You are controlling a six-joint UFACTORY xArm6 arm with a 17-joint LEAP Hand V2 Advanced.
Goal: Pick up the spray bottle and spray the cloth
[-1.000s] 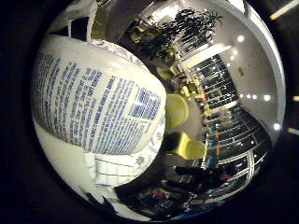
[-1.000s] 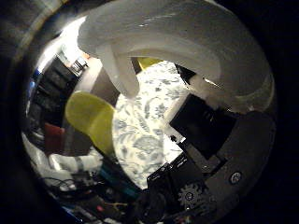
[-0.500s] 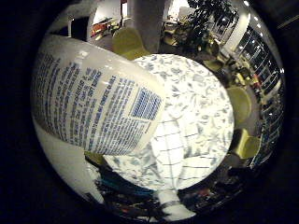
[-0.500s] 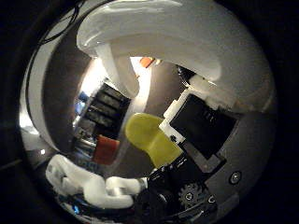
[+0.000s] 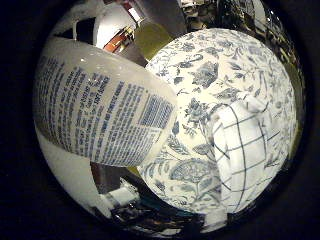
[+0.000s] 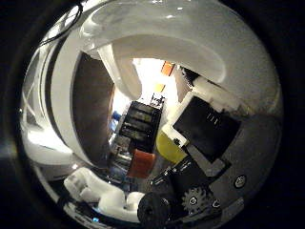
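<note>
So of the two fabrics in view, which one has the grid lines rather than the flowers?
The checked cloth: white with dark grid lines, lying rumpled on the floral tablecloth, which is printed with blue flowers and leaves.

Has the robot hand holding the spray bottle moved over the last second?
Yes. The robot hand has swung the spray bottle toward the patterned table; the checked cloth now shows beside it.

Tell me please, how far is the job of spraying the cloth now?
Pickup looks done: the white plastic spray bottle with a printed label sits close against the palm, its trigger head beside the white and black hand, raised above the round table with blue floral cover. In hand: bringing it over the white checked cloth lying there. Left: spraying; no mist or wet patch is visible.
</note>
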